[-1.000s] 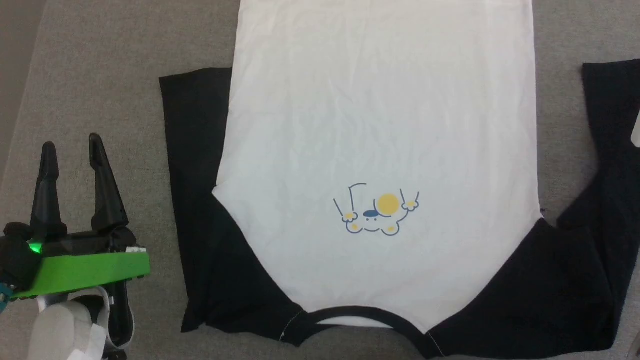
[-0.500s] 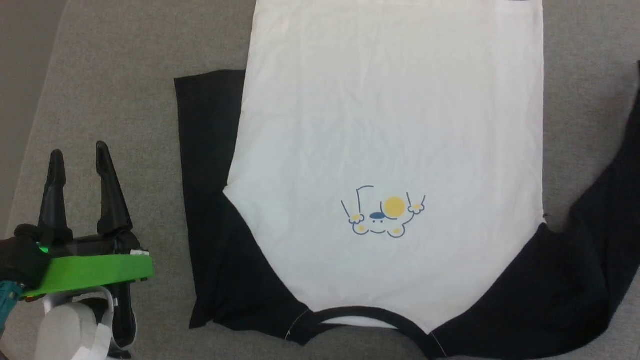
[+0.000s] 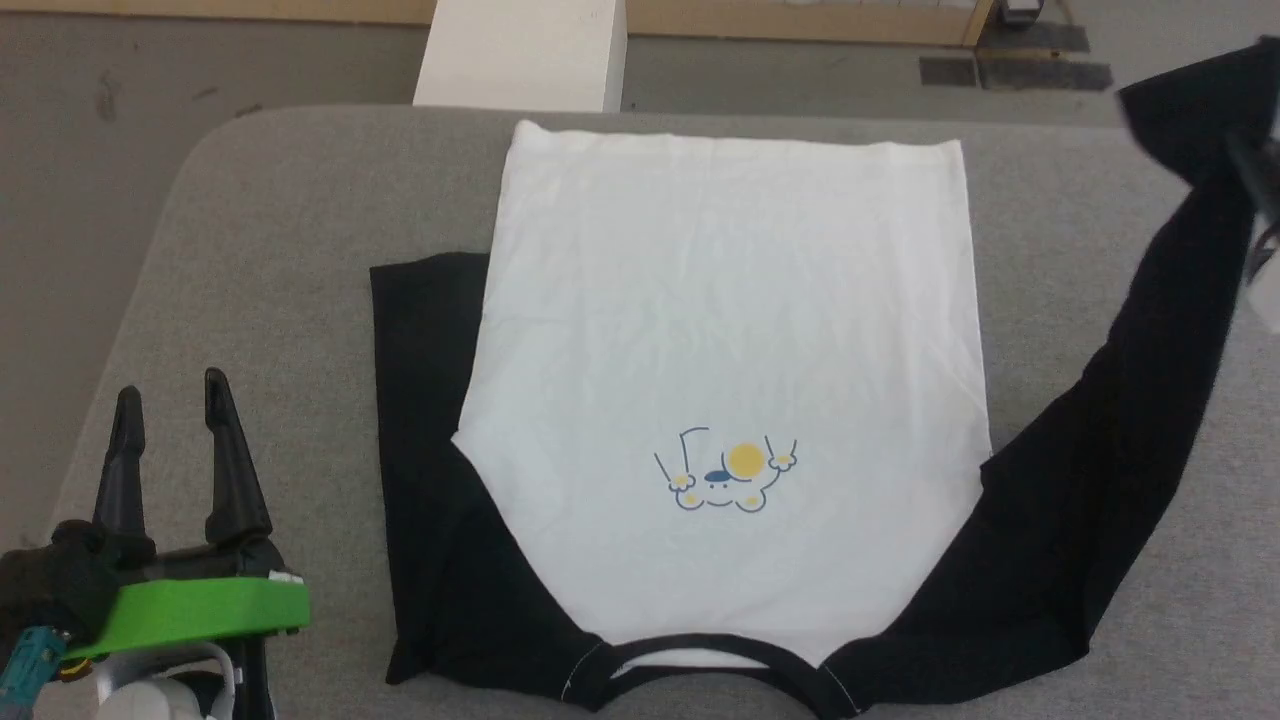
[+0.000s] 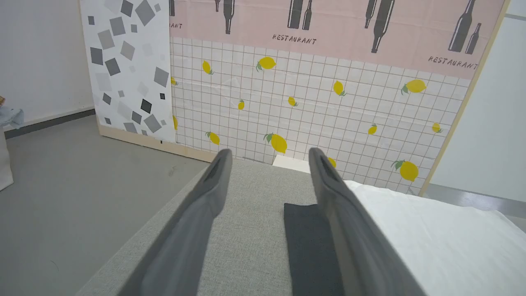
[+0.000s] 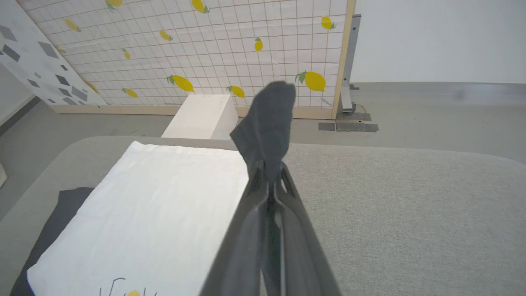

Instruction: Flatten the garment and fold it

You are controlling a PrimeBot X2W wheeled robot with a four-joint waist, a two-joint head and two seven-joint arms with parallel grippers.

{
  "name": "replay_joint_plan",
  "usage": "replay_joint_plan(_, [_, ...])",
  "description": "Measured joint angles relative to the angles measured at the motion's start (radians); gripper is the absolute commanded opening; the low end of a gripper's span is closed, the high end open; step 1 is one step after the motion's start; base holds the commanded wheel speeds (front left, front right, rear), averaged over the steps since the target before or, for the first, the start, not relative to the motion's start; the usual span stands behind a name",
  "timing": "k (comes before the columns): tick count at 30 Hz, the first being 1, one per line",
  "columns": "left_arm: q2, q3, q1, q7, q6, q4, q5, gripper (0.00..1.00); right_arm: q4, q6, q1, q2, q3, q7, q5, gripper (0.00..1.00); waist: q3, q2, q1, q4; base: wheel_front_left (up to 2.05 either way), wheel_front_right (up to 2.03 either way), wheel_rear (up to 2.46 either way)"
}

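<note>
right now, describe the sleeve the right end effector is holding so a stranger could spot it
On the grey table a white T-shirt lies flat, neckband nearest the robot. Its right black sleeve stretches out and slants up off the table, cuff pinched in the right end effector. The left black sleeve lies flat along the shirt's side.

Head camera above garment [image 3: 720, 330]; wrist cameras low, toward wall [image 4: 328, 102] (garment shared).

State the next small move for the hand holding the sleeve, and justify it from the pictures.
Probably swing the right hand inward and lay its black sleeve across the white body: the sleeve's end is pinched and lifted, and the body lies flat.
</note>
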Motion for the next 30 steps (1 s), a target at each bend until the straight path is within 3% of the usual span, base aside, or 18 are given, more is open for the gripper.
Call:
replay_joint_plan(7, [-0.005, -0.003, 0.041, 0.000, 0.000, -0.001, 0.005, 1.00, -0.103, 0.000, 0.073, 0.084, 0.218, 0.060, 0.070, 0.00, -0.091, 0.0000, 0.0000, -0.019, 0.00, 0.00, 0.00])
replay_joint_plan(8, [-0.006, -0.008, 0.045, 0.000, 0.000, -0.002, 0.005, 1.00, -0.090, 0.000, 0.074, 0.128, 0.325, 0.064, 0.089, 0.00, -0.110, 0.0000, 0.0000, -0.016, 0.00, 0.00, 0.00])
replay_joint_plan(15, [-0.009, -0.030, 0.048, 0.000, 0.000, 0.008, 0.005, 1.00, 0.062, 0.000, 0.080, 0.211, 0.537, 0.019, 0.135, 0.00, -0.118, 0.0000, 0.0000, 0.036, 0.00, 0.00, 0.00])
replay_joint_plan(24, [-0.009, -0.042, 0.049, 0.000, 0.000, 0.026, 0.003, 1.00, 0.296, 0.000, 0.094, 0.230, 0.719, -0.114, 0.137, 0.00, -0.109, 0.0000, 0.0000, 0.109, 0.00, 0.00, 0.00])
replay_joint_plan(30, [-0.009, -0.050, 0.052, 0.000, 0.000, 0.035, 0.001, 1.00, 0.439, 0.000, 0.093, 0.232, 0.860, -0.219, 0.235, 0.00, -0.093, 0.0000, 0.0000, 0.123, 0.00, 0.00, 0.00])
